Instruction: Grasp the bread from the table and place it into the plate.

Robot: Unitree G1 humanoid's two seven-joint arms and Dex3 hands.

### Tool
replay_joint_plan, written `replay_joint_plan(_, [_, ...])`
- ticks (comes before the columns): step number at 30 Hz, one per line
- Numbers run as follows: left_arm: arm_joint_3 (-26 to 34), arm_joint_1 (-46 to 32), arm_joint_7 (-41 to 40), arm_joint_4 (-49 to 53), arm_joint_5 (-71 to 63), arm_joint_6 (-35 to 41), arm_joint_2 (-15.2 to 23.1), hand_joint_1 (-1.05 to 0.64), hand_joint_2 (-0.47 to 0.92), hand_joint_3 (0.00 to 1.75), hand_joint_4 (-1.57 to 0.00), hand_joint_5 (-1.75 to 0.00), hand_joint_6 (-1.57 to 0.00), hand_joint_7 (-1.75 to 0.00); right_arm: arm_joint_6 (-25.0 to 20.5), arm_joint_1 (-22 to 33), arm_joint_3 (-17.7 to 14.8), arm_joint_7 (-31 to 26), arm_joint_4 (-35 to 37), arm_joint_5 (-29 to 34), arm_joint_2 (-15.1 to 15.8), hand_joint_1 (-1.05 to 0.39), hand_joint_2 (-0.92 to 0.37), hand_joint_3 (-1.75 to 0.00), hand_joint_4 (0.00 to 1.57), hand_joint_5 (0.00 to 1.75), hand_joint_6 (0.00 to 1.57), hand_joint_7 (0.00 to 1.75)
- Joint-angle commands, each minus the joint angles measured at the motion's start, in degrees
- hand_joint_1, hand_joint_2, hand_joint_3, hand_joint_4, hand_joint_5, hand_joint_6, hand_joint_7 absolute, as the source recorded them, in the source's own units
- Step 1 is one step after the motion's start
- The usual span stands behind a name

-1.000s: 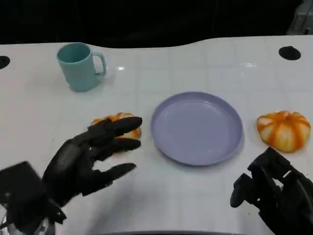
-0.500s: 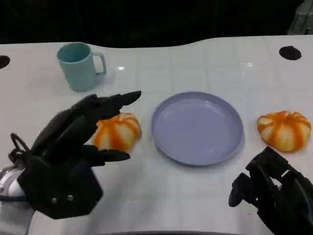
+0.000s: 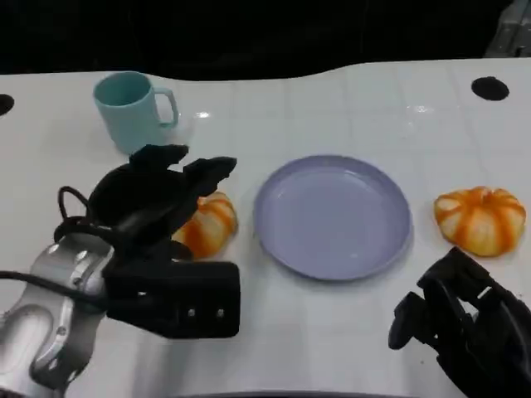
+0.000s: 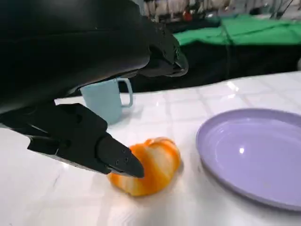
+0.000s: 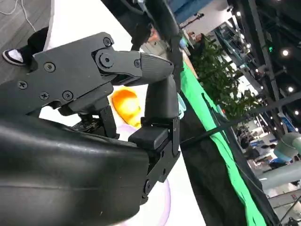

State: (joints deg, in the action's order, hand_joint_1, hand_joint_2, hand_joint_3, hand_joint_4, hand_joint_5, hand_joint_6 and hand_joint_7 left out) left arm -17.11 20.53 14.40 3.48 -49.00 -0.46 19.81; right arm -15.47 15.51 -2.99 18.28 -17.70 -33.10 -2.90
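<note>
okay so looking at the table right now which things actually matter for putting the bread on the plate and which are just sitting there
For the job:
- bread under the left hand, which reaches over it
- purple plate, nothing on it yet

Just lying about:
- teal mug at the back
- second orange bun beside the plate, near the right hand

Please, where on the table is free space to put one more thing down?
Bare table lies behind the plate, between the cup and the dark hole, and in front of the plate. It is crowded where the left robot hand hangs over the bread.
</note>
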Motion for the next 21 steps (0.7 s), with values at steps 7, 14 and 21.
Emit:
replay_joint_plan(7, [-7.0, 11.8, 1.8, 18.7, -1.8, 9.3, -3.9, -0.17, 0.74, 0.01, 0.00, -0.14, -0.20, 0.00, -0.7, 0.1, -0.3, -0.9, -0.9, -0.5, 0.4, -0.53, -0.74, -0.60, 0.67, 1.75, 0.53, 1.59])
replay_joint_plan(14, [-9.4, 19.5, -0.4, 35.1, 0.9, 10.3, -7.8, -0.28, 0.75, 0.01, 0.00, -0.10, -0.17, 0.00, -0.6, 0.3, -0.5, -0.8, -1.0, -0.7, 0.4, -0.54, -0.73, -0.60, 0.66, 1.75, 0.52, 1.59])
replay_joint_plan(21, [-10.9, 25.2, -7.8, 50.4, 3.8, 6.0, -11.2, -0.23, 0.75, 0.00, 0.00, -0.09, -0.18, 0.00, -0.6, 0.6, -0.7, -0.2, -1.1, -1.0, 0.6, -0.53, -0.74, -0.60, 0.65, 1.75, 0.52, 1.58])
